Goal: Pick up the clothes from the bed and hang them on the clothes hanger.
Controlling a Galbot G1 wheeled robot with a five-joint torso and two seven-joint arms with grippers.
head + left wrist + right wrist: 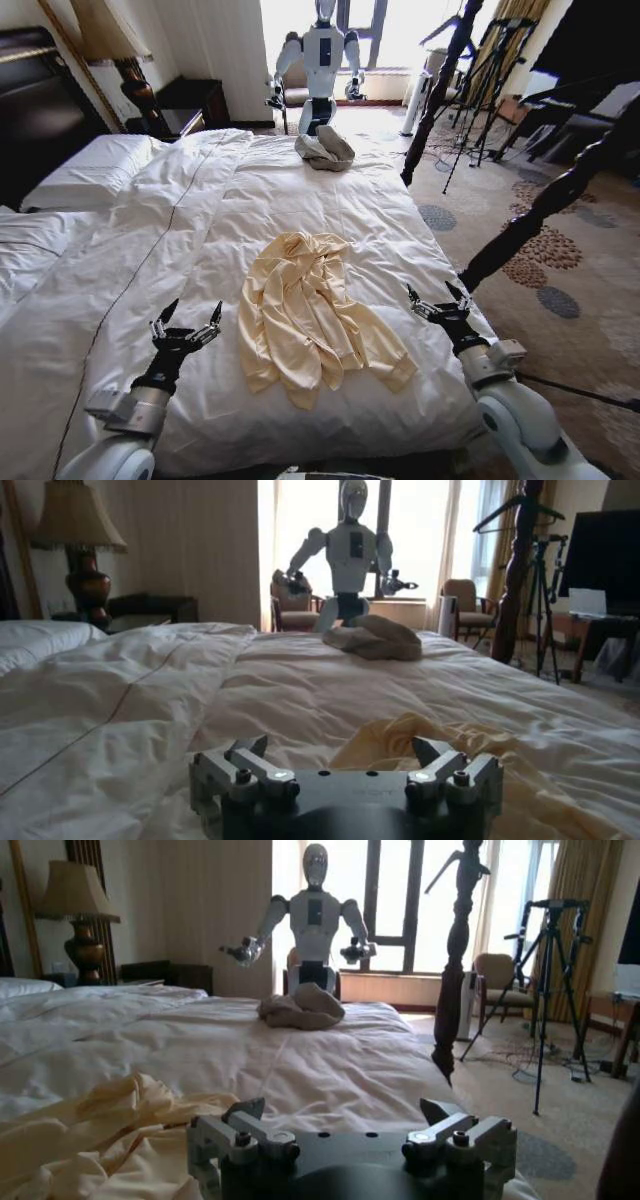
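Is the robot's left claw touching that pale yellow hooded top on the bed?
Apart. The head view shows white duvet between the open left gripper and the pale yellow hooded top.

A hotel-like bedroom: big white bed (300,190), lamp (110,40) at eleven o'clock, curtained window (400,907) at twelve.

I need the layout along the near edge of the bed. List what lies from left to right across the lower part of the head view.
Left gripper, fingers open over the white duvet → pale yellow top lying crumpled on the bed → right gripper, fingers open at the bed's edge → patterned carpet.
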